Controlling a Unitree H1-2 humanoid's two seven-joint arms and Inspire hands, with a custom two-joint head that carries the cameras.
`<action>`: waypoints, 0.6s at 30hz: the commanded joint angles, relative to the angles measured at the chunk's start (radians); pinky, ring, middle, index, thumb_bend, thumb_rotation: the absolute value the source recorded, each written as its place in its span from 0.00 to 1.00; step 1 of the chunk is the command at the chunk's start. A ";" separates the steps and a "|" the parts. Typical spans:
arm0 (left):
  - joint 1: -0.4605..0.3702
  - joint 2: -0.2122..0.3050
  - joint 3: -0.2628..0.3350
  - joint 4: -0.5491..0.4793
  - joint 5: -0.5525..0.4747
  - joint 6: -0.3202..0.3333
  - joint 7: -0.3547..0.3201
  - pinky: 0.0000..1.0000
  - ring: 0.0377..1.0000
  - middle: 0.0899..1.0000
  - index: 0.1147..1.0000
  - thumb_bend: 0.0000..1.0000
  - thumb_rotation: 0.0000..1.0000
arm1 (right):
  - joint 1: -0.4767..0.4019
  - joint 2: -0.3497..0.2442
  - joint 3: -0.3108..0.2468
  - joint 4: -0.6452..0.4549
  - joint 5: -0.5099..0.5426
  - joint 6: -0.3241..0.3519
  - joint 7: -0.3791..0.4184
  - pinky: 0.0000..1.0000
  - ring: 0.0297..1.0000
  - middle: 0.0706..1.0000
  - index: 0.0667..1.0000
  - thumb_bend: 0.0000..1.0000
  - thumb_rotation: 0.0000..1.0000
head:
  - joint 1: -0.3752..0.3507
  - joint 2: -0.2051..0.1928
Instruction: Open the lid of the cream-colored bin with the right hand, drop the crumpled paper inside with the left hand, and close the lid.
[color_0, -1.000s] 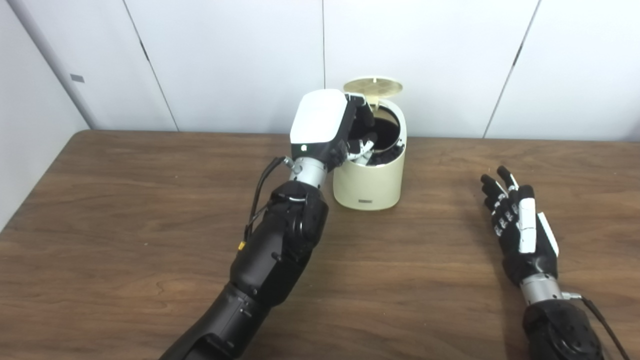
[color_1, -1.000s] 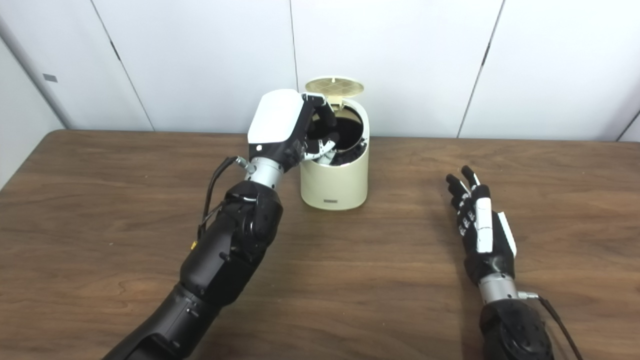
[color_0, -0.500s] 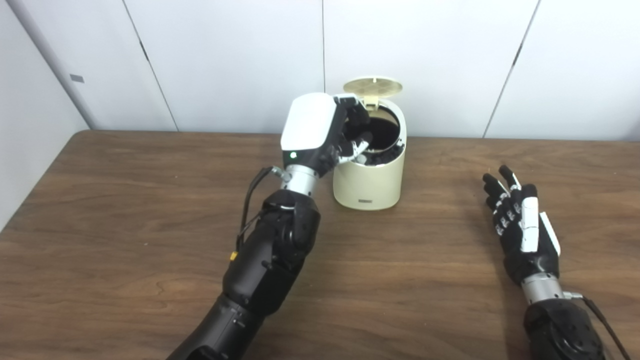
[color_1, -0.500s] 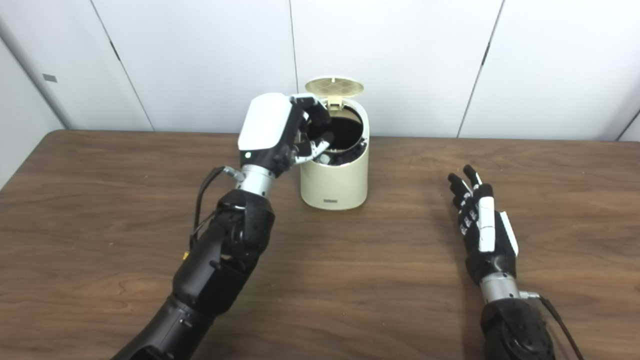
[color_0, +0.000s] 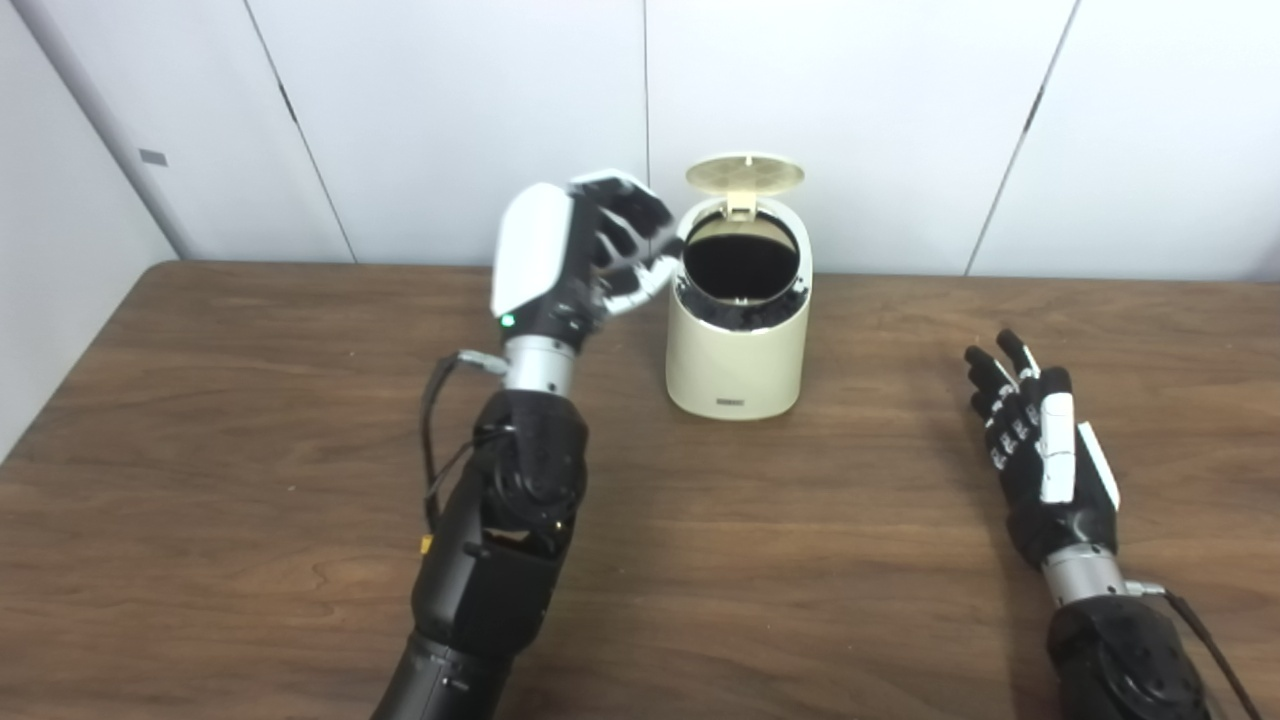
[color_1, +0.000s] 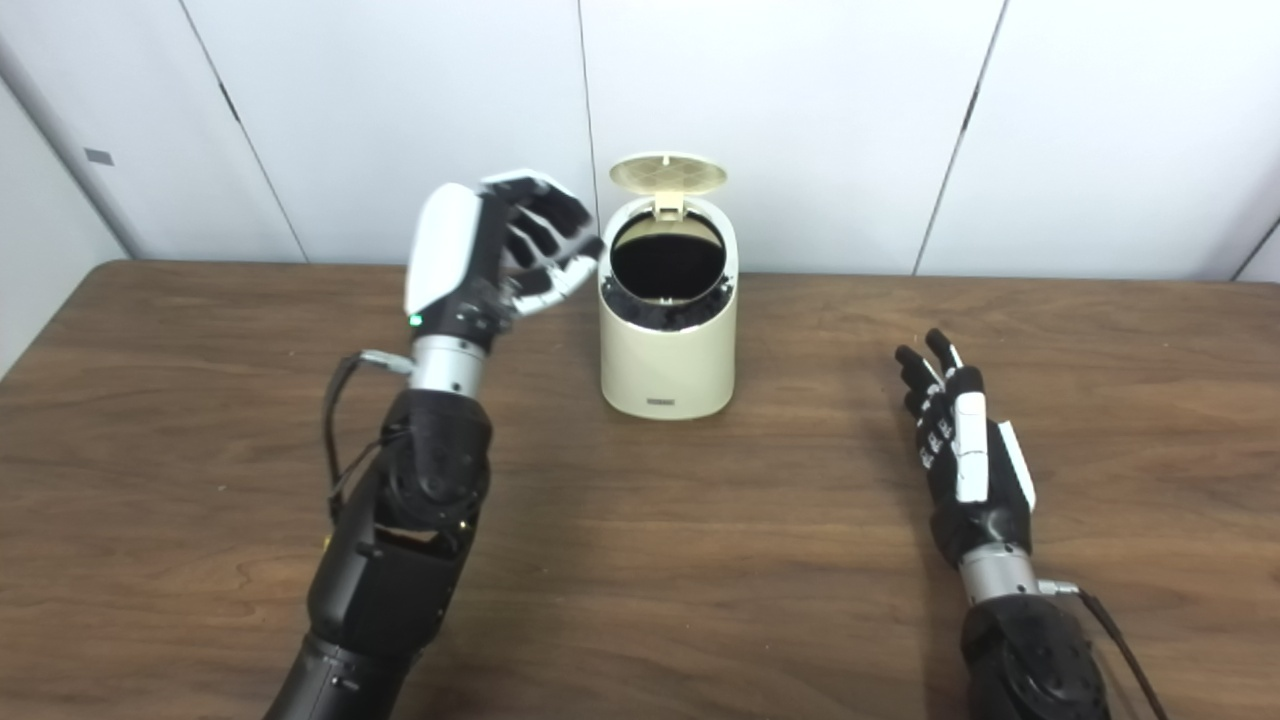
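Cream bin (color_0: 738, 345), lid (color_0: 745, 172) up, on table (color_0: 250, 400); my left hand (color_0: 575, 250) beside rim, fingers curled, empty; right hand (color_0: 1045, 460) well apart, fingers open.

I see a brown wooden table (color_0: 250, 420) with visible grain, which fills the lower part of my view. Behind it stands a white wall (color_0: 450, 110) of flat panels with thin dark seams between them. On the far left panel there is a small grey tag (color_0: 154, 156).
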 joint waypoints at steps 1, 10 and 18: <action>-0.017 -0.001 0.017 -0.050 -0.024 0.003 -0.002 0.32 0.41 0.47 0.41 0.47 0.00 | 0.003 -0.004 -0.002 0.001 0.006 -0.031 0.013 1.00 0.96 0.90 0.96 0.59 1.00 | 0.000 0.001; 0.047 -0.022 0.139 -0.100 -0.253 0.024 -0.020 0.36 0.43 0.45 0.41 0.48 0.00 | 0.002 -0.007 -0.007 0.003 0.007 -0.027 0.011 1.00 0.96 0.90 0.96 0.59 1.00 | 0.003 0.006; 0.142 0.033 0.168 -0.094 -0.450 -0.006 -0.133 0.57 0.62 0.66 0.57 0.50 0.26 | 0.005 -0.008 -0.007 -0.015 0.010 -0.014 0.011 0.99 0.95 0.90 0.96 0.58 1.00 | 0.004 0.013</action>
